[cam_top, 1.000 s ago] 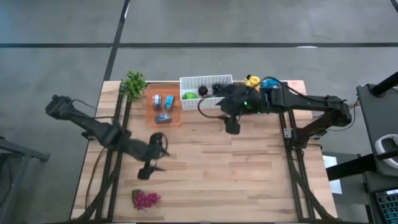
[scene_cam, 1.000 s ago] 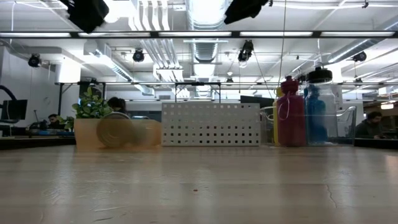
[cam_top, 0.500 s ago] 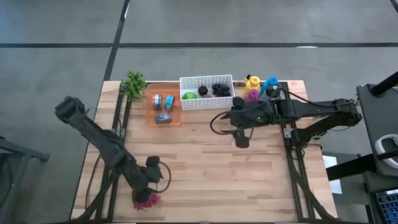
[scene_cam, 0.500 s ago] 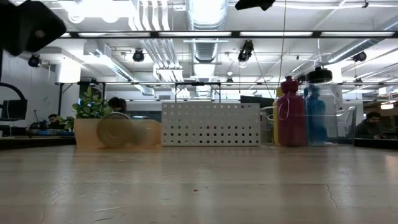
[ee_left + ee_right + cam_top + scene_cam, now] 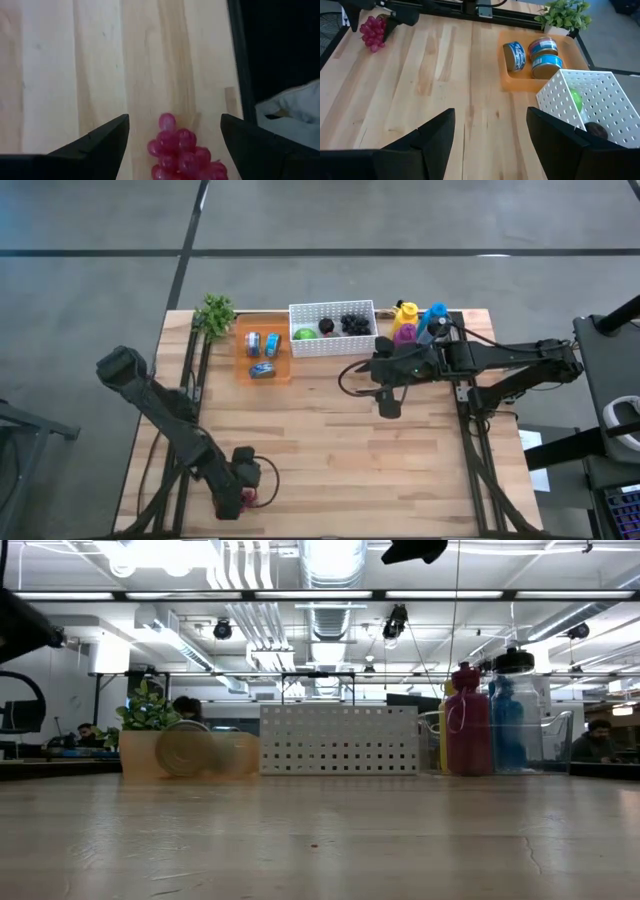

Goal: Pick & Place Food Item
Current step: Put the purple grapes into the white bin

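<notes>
A bunch of red-purple grapes (image 5: pixel 181 154) lies on the wooden table near its near left corner. My left gripper (image 5: pixel 174 118) hangs over it, open, with one finger on either side of the bunch and a gap to each. In the high view this gripper (image 5: pixel 243 500) covers most of the grapes (image 5: pixel 263 498). The right wrist view shows the grapes (image 5: pixel 372 31) under the left gripper (image 5: pixel 395 16) from afar. My right gripper (image 5: pixel 388 406) hangs open and holds nothing above the table's middle right (image 5: pixel 490 114).
At the far edge stand a small green plant (image 5: pixel 215 313), an orange tray with cans (image 5: pixel 263 352), a white perforated basket (image 5: pixel 332 328) holding fruit, and a clear bin of coloured bottles (image 5: pixel 418 320). The table's near left edge (image 5: pixel 240 75) lies close beside the grapes.
My left gripper has swung from the table's left middle toward the near left corner, sunk and tipped downward, and now straddles the grapes, which have stayed where they were. My right gripper has drifted a little away from the basket toward the table's right and near side.
</notes>
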Controlling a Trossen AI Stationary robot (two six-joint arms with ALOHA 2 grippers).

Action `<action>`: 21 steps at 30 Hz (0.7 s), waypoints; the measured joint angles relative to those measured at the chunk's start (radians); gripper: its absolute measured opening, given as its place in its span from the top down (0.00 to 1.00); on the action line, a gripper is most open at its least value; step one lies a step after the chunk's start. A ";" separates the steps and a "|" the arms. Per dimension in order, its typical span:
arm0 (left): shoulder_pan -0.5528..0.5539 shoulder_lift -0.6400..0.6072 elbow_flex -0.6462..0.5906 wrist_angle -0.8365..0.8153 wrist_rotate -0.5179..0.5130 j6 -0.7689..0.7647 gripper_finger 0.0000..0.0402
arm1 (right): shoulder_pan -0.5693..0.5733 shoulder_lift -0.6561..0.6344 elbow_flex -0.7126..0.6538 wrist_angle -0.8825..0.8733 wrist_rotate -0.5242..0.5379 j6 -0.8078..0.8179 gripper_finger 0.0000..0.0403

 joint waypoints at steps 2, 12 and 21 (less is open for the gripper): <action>-0.008 0.021 -0.003 0.002 0.001 -0.018 0.20 | 0.000 0.000 0.000 0.000 0.000 0.000 0.40; -0.012 0.071 -0.061 0.044 0.045 -0.077 0.20 | 0.000 0.000 -0.005 0.002 -0.003 0.000 0.43; -0.016 0.069 -0.066 0.048 0.056 -0.054 0.45 | 0.000 0.000 -0.005 0.007 -0.005 0.026 0.42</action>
